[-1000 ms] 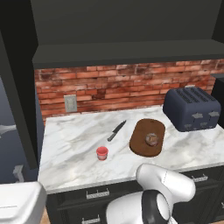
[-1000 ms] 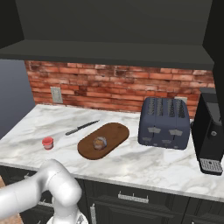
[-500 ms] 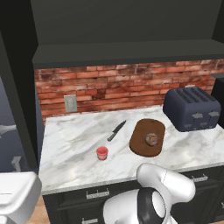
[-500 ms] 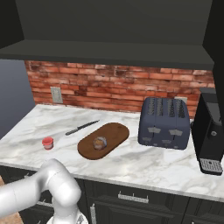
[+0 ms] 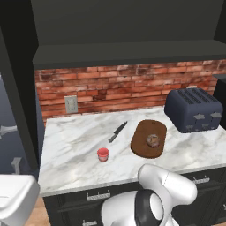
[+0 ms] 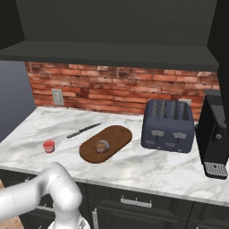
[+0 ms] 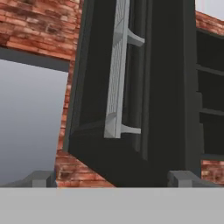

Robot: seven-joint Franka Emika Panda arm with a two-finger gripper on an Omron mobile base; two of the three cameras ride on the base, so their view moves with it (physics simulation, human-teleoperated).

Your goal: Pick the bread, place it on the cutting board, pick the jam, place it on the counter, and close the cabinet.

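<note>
- Claw [image 7: 113, 179] tips stand wide apart with nothing between them, facing the open cabinet door [image 7: 131, 87] and its silver handle [image 7: 117, 70]; I'd push flat on the panel beside the handle and swing it slowly.
- Jam [image 5: 103, 154] sits on the tabletop [image 5: 75, 150] near the front edge, left of the cutting board [image 5: 148, 138], which carries the bread [image 5: 153, 140].
- No readable writing anywhere.

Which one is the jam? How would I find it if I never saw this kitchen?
Find the marble counter under the brick wall. Left of the oval cutting board, just past the black knife, stands the jam: a tiny red jar, the only red thing there.
</note>
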